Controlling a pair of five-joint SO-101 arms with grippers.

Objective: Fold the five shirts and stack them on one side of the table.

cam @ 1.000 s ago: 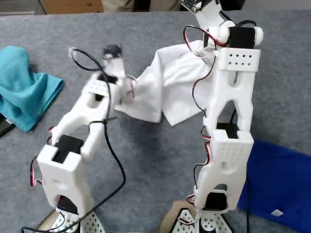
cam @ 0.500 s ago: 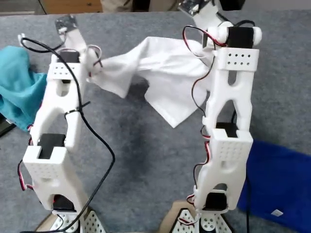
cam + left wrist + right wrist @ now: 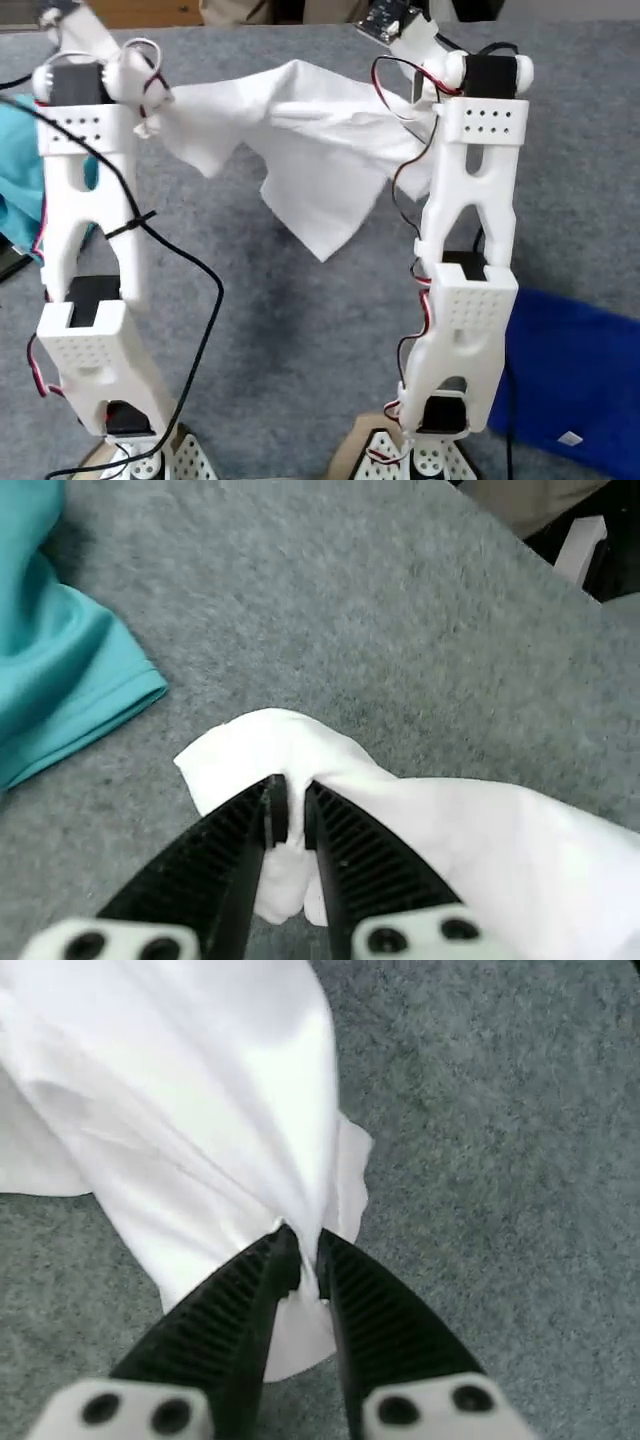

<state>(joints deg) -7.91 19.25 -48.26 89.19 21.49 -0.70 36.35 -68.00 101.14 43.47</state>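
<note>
Held the white shirt aloft over the far middle of the desk, clenched at its left end by the left end effector and at its right by the right end effector.

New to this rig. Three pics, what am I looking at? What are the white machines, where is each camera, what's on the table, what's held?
Those are two small robot arms standing side by side at a grey table: the left arm and the right arm. The wide picture comes from a fixed camera looking down over both. The other two come from a camera on each arm's wrist, looking along its black claw. The left claw is shut on one end of a white shirt, and the right claw is shut on the other end, so the shirt hangs between them above the table. A teal shirt lies on the left arm's side, a dark blue shirt on the right arm's side.
</note>
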